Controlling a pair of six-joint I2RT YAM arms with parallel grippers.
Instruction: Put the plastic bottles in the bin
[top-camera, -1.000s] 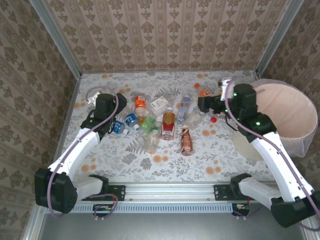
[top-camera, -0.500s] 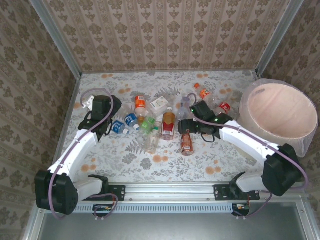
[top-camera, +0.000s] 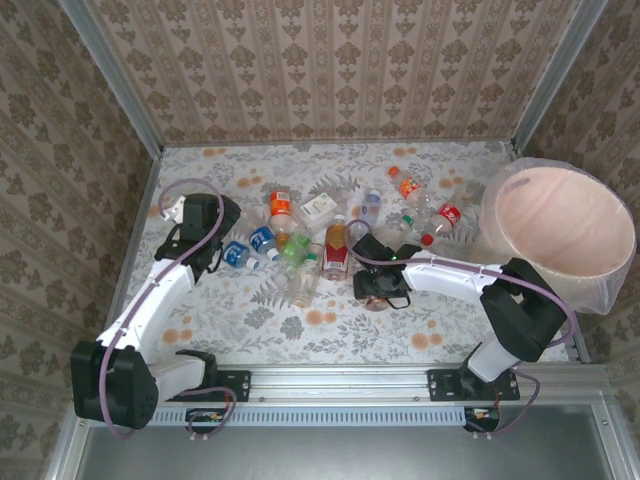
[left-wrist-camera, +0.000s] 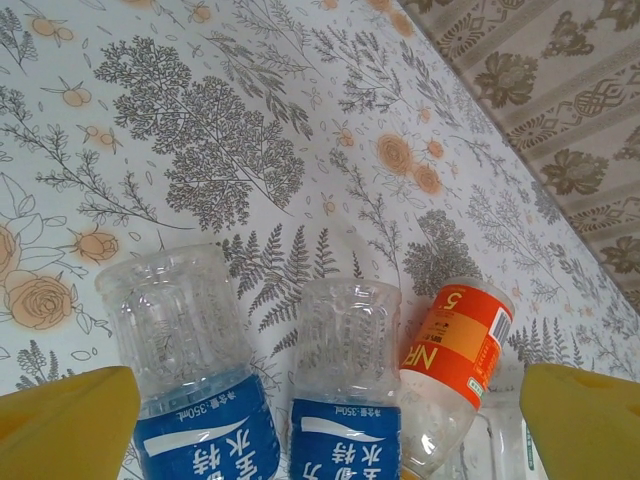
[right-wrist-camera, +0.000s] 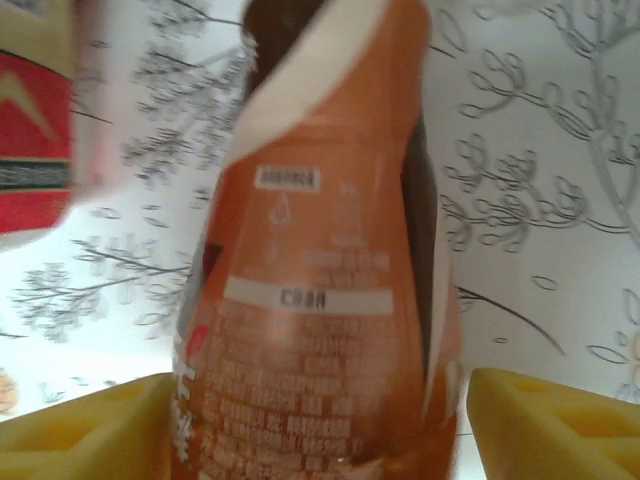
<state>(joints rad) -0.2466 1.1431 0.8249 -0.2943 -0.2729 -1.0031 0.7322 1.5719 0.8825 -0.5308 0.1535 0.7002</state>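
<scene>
Most of the job looks undone. The clear plastic bottles (top-camera: 337, 248) lie scattered across the middle of the floral worktop (top-camera: 250, 305), well apart from the large pale pink round bin (top-camera: 560, 225) at the right, whose inside looks bare from above. The right gripper (right-wrist-camera: 320, 425) is spread astride an orange-labelled bottle (right-wrist-camera: 320, 250), not clenched. The left gripper (left-wrist-camera: 325, 415) hangs released over two blue-labelled bottles (left-wrist-camera: 345, 440).

From above and behind the arm bases (top-camera: 205, 375), the top camera takes in the whole floral-printed table (top-camera: 260, 310), while each wrist camera looks closely at its own patch: blue-labelled clear plastic bottles (left-wrist-camera: 200, 380) (top-camera: 237, 254) left, orange-labelled bottle (right-wrist-camera: 320, 300) right.
</scene>
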